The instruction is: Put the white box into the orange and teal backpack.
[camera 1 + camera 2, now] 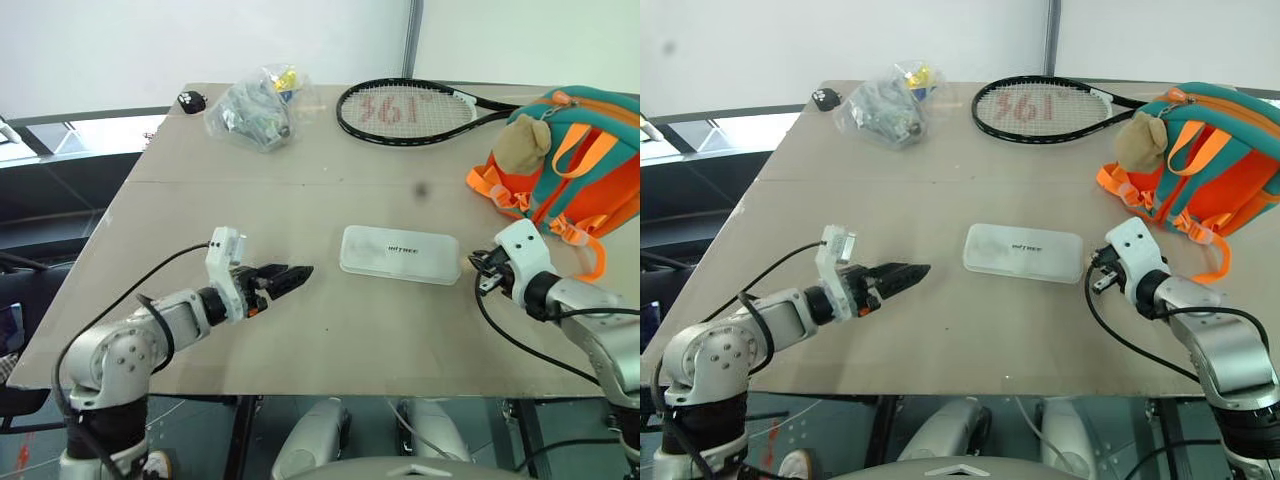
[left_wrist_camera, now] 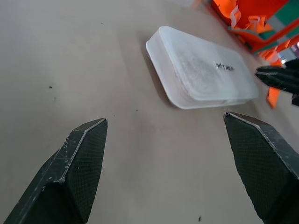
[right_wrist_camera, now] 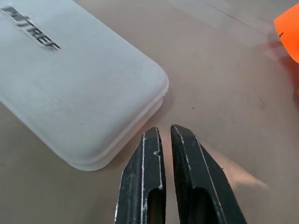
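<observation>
The white box [image 1: 400, 254] lies flat in the middle of the table, lettering up. At the table's right edge the orange and teal backpack [image 1: 590, 170] lies with a tan plush toy [image 1: 523, 145] on it. My left gripper [image 1: 298, 274] hovers just left of the box, pointing at it, open and empty; its fingers [image 2: 74, 172] stand wide apart before the box [image 2: 201, 70]. My right gripper [image 1: 480, 268] sits close to the box's right end, between box and backpack. Its fingertips are shut [image 3: 164, 133] on nothing, just off the box's rounded corner [image 3: 70, 84].
A black tennis racket [image 1: 405, 112] lies at the back of the table [image 1: 200, 200]. A clear plastic bag of small items [image 1: 255, 110] and a small black object [image 1: 191, 99] sit at the back left. Orange straps [image 1: 500, 190] trail from the backpack toward the box.
</observation>
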Controlling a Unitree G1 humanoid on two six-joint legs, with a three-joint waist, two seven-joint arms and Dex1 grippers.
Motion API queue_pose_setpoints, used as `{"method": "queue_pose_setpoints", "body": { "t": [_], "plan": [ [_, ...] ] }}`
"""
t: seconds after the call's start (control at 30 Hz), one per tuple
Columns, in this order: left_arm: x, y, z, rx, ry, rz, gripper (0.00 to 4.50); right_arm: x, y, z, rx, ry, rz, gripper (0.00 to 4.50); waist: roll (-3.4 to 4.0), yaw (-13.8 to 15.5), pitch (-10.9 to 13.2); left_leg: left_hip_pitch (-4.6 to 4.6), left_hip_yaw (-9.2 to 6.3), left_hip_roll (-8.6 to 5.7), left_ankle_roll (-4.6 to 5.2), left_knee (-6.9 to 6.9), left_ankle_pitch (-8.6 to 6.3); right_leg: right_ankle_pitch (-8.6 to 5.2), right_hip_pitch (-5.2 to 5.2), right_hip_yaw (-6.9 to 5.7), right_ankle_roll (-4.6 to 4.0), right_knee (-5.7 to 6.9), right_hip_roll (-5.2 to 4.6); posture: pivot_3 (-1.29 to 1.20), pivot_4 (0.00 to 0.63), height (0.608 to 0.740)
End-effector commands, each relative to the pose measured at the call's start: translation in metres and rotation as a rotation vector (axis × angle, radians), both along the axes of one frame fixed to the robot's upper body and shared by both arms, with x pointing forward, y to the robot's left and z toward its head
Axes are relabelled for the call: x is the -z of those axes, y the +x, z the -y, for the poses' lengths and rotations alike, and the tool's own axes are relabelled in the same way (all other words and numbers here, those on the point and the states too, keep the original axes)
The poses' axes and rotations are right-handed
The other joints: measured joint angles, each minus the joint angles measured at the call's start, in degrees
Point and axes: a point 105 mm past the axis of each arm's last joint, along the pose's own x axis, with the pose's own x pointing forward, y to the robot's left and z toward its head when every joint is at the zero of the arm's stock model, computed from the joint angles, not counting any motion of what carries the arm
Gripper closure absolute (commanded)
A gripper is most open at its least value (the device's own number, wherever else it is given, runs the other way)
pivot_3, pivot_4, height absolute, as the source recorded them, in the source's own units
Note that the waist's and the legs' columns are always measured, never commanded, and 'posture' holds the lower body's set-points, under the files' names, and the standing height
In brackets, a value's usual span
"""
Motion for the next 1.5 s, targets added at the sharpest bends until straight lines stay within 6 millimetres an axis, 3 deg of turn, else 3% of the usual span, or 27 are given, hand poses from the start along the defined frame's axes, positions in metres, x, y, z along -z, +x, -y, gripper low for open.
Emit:
{"method": "queue_pose_setpoints", "body": {
  "t": [0.03, 0.13, 0.27, 0.43, 0.6, 0.7, 0.8, 0.87, 1.03, 1.13, 1.23, 1.37, 1.5],
  "plan": [
    [0.002, 0.019, 0.018, 0.009, -0.082, -0.108, 0.43, -0.005, 0.008, 0.001, 0.020, -0.042, 0.025, 4.39, -0.04, 0.06, -0.02, -0.03, 0.00, -0.02, 0.00, 0.08, 0.00, 0.00, 0.00, -0.02, 0.01, 0.04, 0.00, 0.00, 0.150, 0.739],
    [0.008, 0.037, 0.028, -0.007, -0.101, -0.175, 0.43, -0.003, 0.015, 0.004, 0.027, -0.114, 0.047, 4.39, -0.08, -0.25, -0.04, 0.01, 0.03, -0.04, 0.00, 0.08, 0.00, 0.00, 0.00, 0.00, 0.01, 0.08, -0.01, 0.00, 0.150, 0.739],
    [0.010, 0.056, 0.053, 0.078, -0.164, -0.269, 0.43, -0.001, 0.026, -0.020, -0.084, -0.158, 0.043, 4.39, -0.08, -0.59, -0.04, -0.04, 0.11, -0.05, -0.02, 0.06, 0.01, 0.00, -0.20, -0.02, 0.01, 0.21, 0.02, 0.00, 0.150, 0.739],
    [0.009, 0.064, 0.076, 0.166, -0.225, -0.305, 0.43, 0.001, 0.035, -0.046, -0.195, -0.177, 0.061, 4.39, -0.08, -0.56, -0.04, -0.06, 0.10, -0.05, -0.02, 0.06, 0.01, 0.00, -0.20, -0.05, 0.01, 0.16, 0.01, 0.00, 0.150, 0.739],
    [0.001, 0.059, 0.091, 0.267, -0.288, -0.313, 0.43, -0.001, 0.043, -0.067, -0.278, -0.172, 0.085, 4.39, -0.08, -0.65, -0.04, -0.08, 0.08, -0.06, -0.02, 0.08, 0.01, 0.01, -0.21, -0.07, 0.01, 0.17, 0.00, 0.00, 0.150, 0.739],
    [-0.005, 0.062, 0.093, 0.265, -0.350, -0.298, 1.22, -0.001, 0.044, -0.070, -0.295, -0.176, 0.105, 4.50, -0.08, -0.58, -0.04, -0.13, 0.05, -0.06, -0.02, 0.08, 0.01, 0.01, -0.24, -0.08, 0.01, 0.14, -0.01, 0.00, 0.150, 0.739],
    [-0.010, 0.060, 0.090, 0.261, -0.398, -0.290, 2.69, -0.003, 0.045, -0.067, -0.277, -0.153, 0.125, 4.50, -0.08, -0.66, -0.04, -0.17, 0.03, -0.06, -0.02, 0.08, 0.01, 0.01, -0.27, -0.12, 0.01, 0.15, -0.02, 0.00, 0.150, 0.739],
    [-0.011, 0.058, 0.087, 0.256, -0.404, -0.279, 3.38, -0.008, 0.044, -0.062, -0.254, -0.111, 0.157, 4.50, -0.08, -0.77, -0.04, -0.15, 0.01, -0.06, -0.02, 0.09, 0.01, 0.01, -0.27, -0.12, 0.01, 0.17, -0.01, 0.00, 0.150, 0.739],
    [-0.018, 0.052, 0.079, 0.226, -0.447, -0.220, 3.38, -0.044, 0.027, -0.036, -0.150, 0.138, 0.212, 4.50, -0.08, -1.23, -0.04, -0.24, -0.02, -0.06, -0.03, 0.08, 0.01, 0.00, -0.32, 0.04, 0.01, 0.14, -0.02, 0.00, 0.150, 0.739],
    [-0.021, 0.048, 0.077, 0.214, -0.445, -0.189, 3.38, -0.068, 0.000, -0.005, -0.069, 0.199, 0.240, 3.62, -0.08, -1.00, -0.04, -0.23, -0.03, -0.06, -0.03, 0.08, 0.01, 0.01, -0.31, 0.05, 0.01, 0.16, -0.02, 0.00, 0.150, 0.739],
    [-0.023, 0.047, 0.075, 0.196, -0.435, -0.152, 3.38, -0.083, -0.032, 0.016, -0.027, 0.235, 0.215, 2.21, -0.08, -0.38, -0.04, -0.22, -0.08, -0.05, -0.03, 0.06, 0.01, 0.01, -0.29, 0.02, 0.01, 0.14, -0.01, 0.00, 0.150, 0.739],
    [-0.035, 0.058, 0.072, 0.153, -0.426, -0.085, 3.38, -0.089, -0.040, 0.050, 0.176, 0.284, 0.179, 0.41, -0.08, -0.38, -0.04, -0.11, 0.05, -0.05, -0.03, 0.08, 0.01, 0.01, -0.25, 0.20, 0.01, 0.23, 0.00, 0.00, 0.150, 0.739],
    [-0.053, 0.070, 0.066, 0.119, -0.426, -0.016, 3.38, -0.095, -0.020, 0.070, 0.343, 0.329, 0.181, 0.41, -0.07, -0.40, -0.04, -0.09, 0.12, -0.05, -0.03, 0.11, 0.01, 0.01, -0.25, 0.26, 0.00, 0.31, 0.00, 0.00, 0.150, 0.739]
  ]
}}
